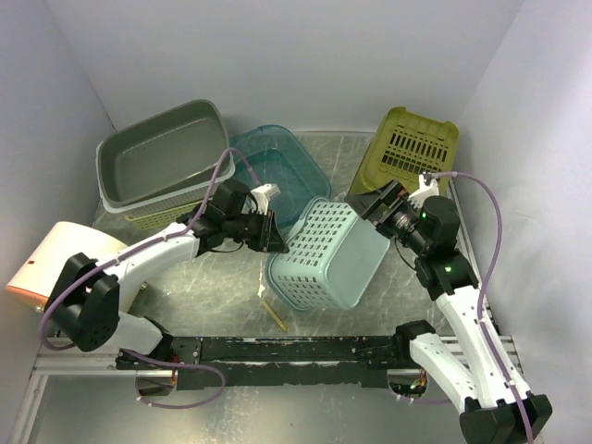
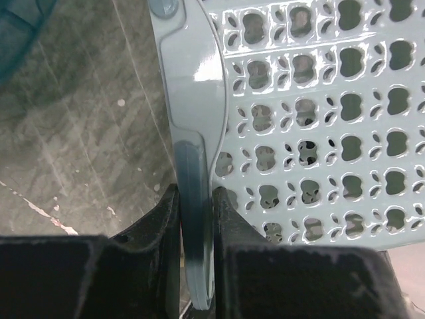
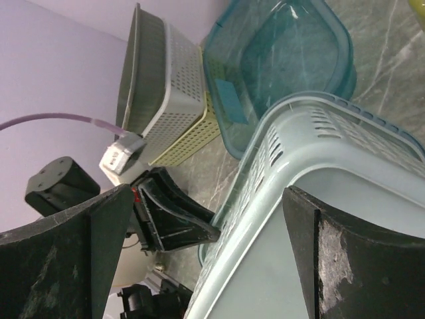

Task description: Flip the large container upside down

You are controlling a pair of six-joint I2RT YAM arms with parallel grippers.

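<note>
The pale blue basket (image 1: pixel 328 254) lies on its side in the middle of the table (image 1: pixel 213 277), between the two arms. Its perforated side wall is turned up and its smooth bottom faces to the right and a little toward the arm bases. The open mouth faces left. Its long axis runs about from far to near, with the near end going a little to the left.

The left gripper (image 2: pixel 196 199) is closed tightly on the basket's rim (image 2: pixel 192 100); in the left wrist view the thin rim edge stands between the two fingers. The right gripper (image 1: pixel 377 208) is at the far right corner of the basket with its jaws wide apart. In the right wrist view the basket's bottom edge is seen between the fingers, but I cannot tell if they touch it.

Behind the basket, the teal tub (image 1: pixel 273 166) is just beside its far end. A grey basket (image 1: pixel 162 153) is stacked in a yellowish one (image 1: pixel 153 219) at the far left wall. An olive basket (image 1: pixel 416 143) leans in the far right corner, near the right gripper. Bare table is open at the left of the basket's near end. There a small wooden stick (image 1: pixel 275 315) lies just beside the basket. The black rail (image 1: pixel 277 350) closes the near edge.
</note>
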